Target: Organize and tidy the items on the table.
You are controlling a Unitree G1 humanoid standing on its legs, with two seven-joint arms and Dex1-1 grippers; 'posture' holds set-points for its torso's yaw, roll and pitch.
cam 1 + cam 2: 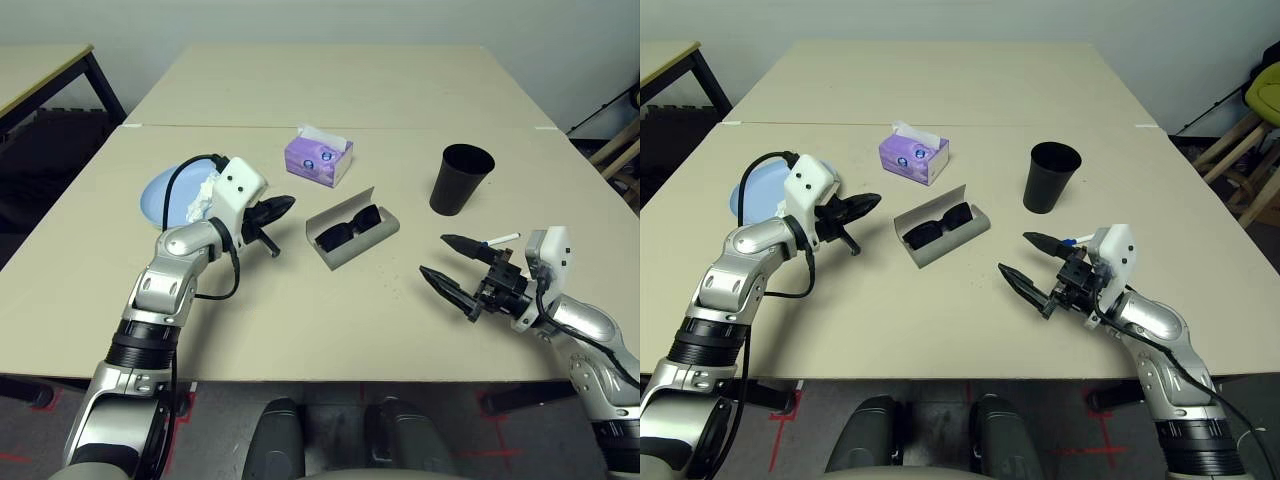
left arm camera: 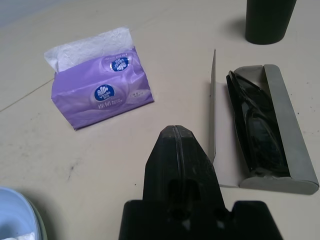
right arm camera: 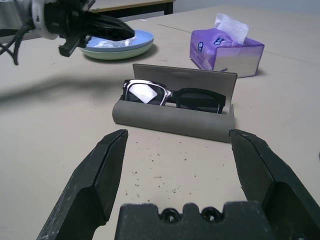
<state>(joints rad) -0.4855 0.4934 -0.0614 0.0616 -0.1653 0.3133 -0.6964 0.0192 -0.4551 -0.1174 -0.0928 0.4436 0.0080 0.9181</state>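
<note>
Sunglasses, black, lie inside the grey glasses case, which sits near the middle of the beige table with its lid standing up along the far side. From the case, the purple tissue box stands at about eleven o'clock, a white sheet poking from its top. The black cup stands upright at about two o'clock from the case; what is in it cannot be told. At nine o'clock from the case, behind the left arm, a light blue plate rests stacked on a pale green plate, and crumpled white tissue lies in the blue one. One white marker lies flat at four o'clock from the cup, just beyond the right fingers.

The left gripper hovers between the plates and the case, its black fingers pressed together and holding nothing, pointing toward the case. The right gripper hangs at four o'clock from the case, fingers spread wide and empty, aimed at the case's long front wall.
</note>
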